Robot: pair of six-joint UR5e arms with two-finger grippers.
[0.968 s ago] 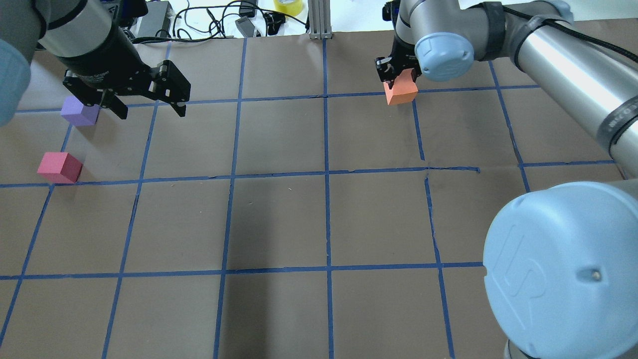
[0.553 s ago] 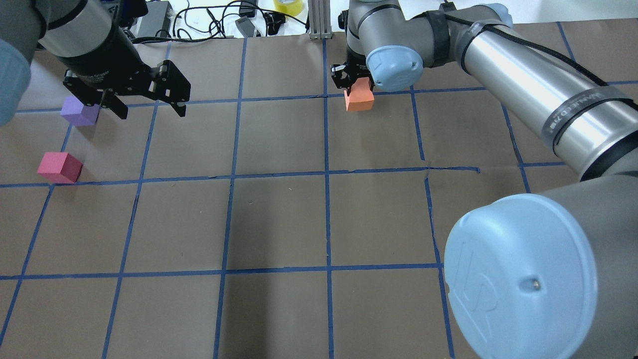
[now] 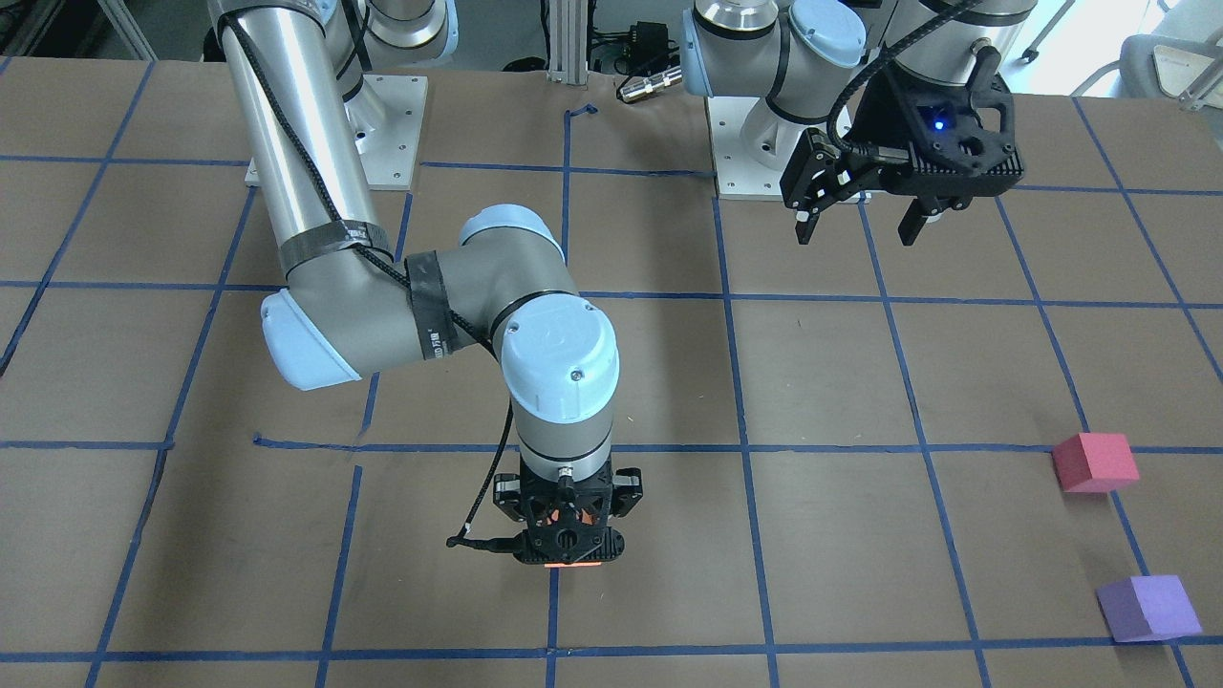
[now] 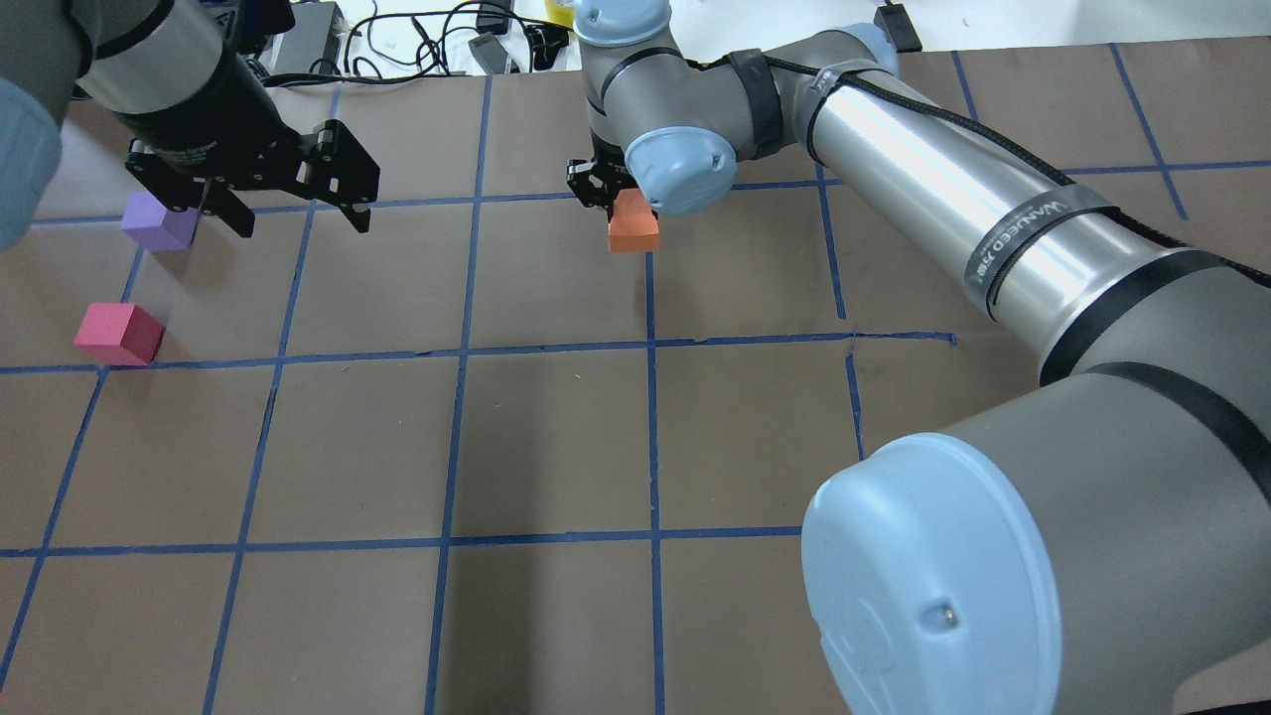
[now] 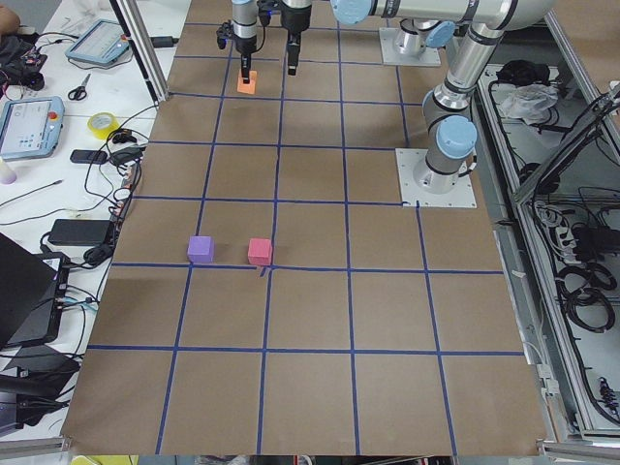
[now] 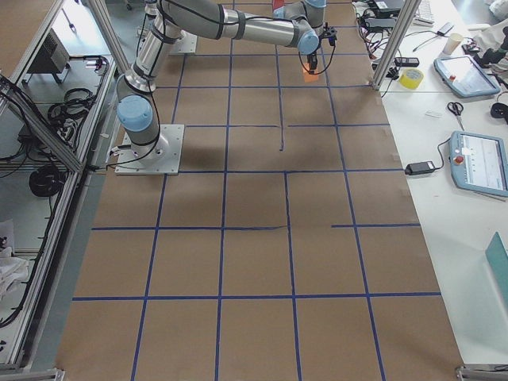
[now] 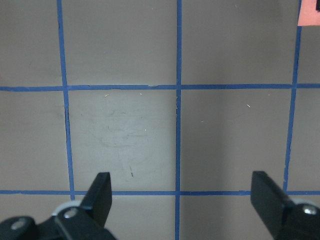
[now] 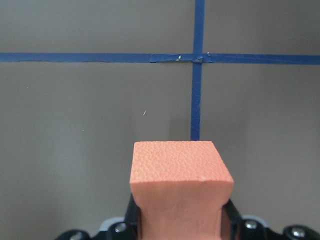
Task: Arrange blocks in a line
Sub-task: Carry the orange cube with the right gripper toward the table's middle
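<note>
The right pincer (image 4: 618,199) is pinching the orange block (image 4: 634,226) from two sides. The wrist view shows the foam squeezed in where the fingers press it. The arm reaches far across the bench (image 4: 556,437), and the block hangs at a crossing of the blue tape lines (image 4: 457,350), near the middle of the far edge. Its underside is clear of the paper.

The left pincer (image 4: 301,220) is spread wide and holds nothing. It hovers well above the bench, and its wrist camera looks down between the two fingers onto bare brown paper and tape.

The other two blocks sit on the robot's left side, well apart from the orange one. The purple block (image 4: 159,223) lies farther from the robot. The pinkish-red block (image 4: 119,334) lies nearer, just beside a tape line and apart from its purple neighbour.

Cables, a roll of yellow tape (image 5: 102,124) and handheld tablets (image 5: 29,124) lie on the white surface past the far edge.
</note>
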